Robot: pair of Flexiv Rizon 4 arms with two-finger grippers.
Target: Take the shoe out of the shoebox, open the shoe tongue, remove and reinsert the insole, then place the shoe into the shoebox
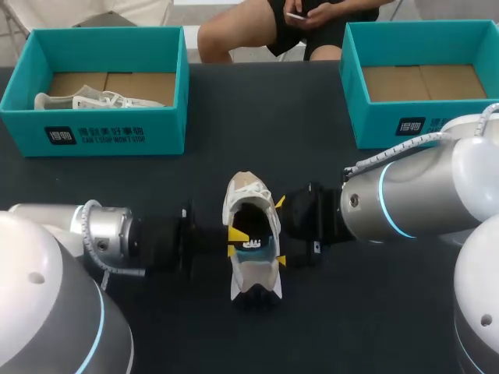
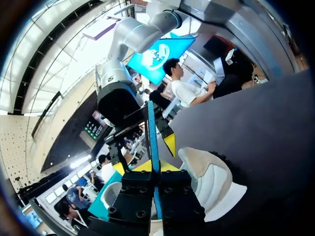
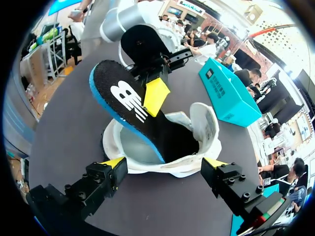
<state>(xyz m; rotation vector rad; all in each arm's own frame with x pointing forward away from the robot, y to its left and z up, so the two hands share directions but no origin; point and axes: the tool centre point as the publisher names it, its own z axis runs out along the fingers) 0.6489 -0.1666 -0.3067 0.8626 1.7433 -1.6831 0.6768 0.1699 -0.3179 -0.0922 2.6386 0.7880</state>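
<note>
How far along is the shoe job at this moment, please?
Done: the shoe is out on the table, its tongue apparently folded open. In hand: the left gripper is shut on the insole, which stands half out of the shoe; coming out or going back in, I cannot tell. The right gripper sits open at the shoe's side. Left: seat the insole, then box the shoe.

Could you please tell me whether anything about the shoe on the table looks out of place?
Yes: the insole is askew. It stands tilted, with one end inside the shoe and the rest sticking up out of it, pinched by the left end effector. It is neither seated flat nor fully out.
</note>
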